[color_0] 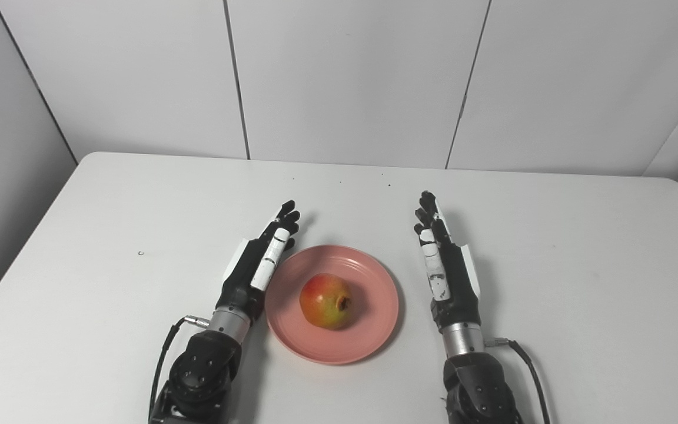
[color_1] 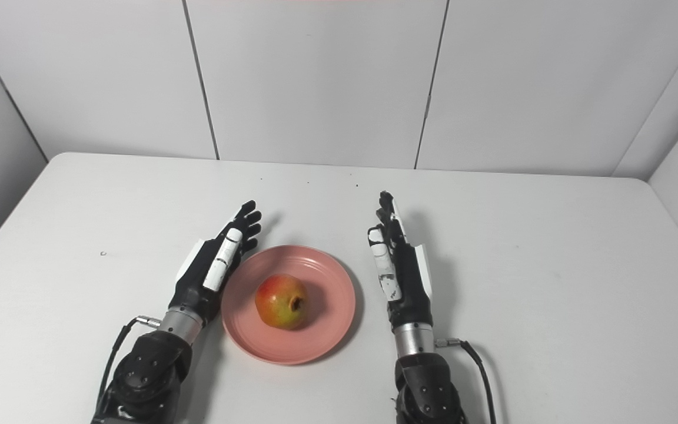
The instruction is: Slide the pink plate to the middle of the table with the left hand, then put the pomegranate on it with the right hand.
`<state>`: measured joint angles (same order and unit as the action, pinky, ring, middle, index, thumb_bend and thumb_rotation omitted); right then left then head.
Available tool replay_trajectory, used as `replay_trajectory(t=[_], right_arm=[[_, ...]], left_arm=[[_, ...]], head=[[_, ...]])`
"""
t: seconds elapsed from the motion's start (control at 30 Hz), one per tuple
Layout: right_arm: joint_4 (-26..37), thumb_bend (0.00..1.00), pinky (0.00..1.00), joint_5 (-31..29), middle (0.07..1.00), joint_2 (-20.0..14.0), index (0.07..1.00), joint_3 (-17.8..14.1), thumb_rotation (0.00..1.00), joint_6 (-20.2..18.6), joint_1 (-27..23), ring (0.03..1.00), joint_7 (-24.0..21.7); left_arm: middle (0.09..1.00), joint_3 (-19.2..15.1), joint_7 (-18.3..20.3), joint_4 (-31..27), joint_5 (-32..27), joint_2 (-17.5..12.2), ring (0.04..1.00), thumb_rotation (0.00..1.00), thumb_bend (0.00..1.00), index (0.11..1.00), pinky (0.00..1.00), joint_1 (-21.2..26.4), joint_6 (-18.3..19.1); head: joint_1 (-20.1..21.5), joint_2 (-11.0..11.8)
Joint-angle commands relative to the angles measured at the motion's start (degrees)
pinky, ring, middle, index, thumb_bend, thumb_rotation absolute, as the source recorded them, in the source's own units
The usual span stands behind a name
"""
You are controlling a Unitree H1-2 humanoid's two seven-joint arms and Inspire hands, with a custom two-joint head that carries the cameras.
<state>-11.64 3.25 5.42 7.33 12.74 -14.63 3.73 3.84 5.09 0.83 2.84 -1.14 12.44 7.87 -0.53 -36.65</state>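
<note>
A pink plate [color_0: 374,282] lies on the white table, near the front middle. A red and yellow pomegranate [color_0: 326,301] sits in the middle of the plate. My left hand [color_0: 259,259] is open, fingers straight, right beside the plate's left rim; I cannot tell if it touches it. My right hand [color_0: 445,262] is open and empty, fingers straight, a short way right of the plate and apart from it. The same scene shows in the right eye view: plate [color_1: 333,282], pomegranate [color_1: 281,301], left hand [color_1: 215,262], right hand [color_1: 401,265].
The white table [color_0: 551,235] ends at a grey panelled wall at the back and side walls left and right. A tiny speck [color_0: 140,253] lies on the table at the left.
</note>
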Motion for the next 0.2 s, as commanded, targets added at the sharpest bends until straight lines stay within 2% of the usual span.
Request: replay_trajectory(t=[0.0,0.17], right_arm=[[0.32,0.51,0.95,-0.33,0.978,-0.06,0.965,-0.29,1.00,0.06,-1.29,0.971,-0.91],[0.03,0.54,0.94,0.35,0.980,0.33,0.965,-0.70,1.00,0.31,-1.26,0.966,-0.71]], left_arm=[[0.964,0.00,-0.76,-1.33,0.25,0.35,0.960,1.00,0.59,0.961,0.95,1.19,-2.15],[0.969,-0.07,-0.64,-1.54,-0.02,0.20,0.964,1.00,0.60,0.965,0.95,1.04,-1.83]], head=[[0.01,0.07],[0.68,0.24]])
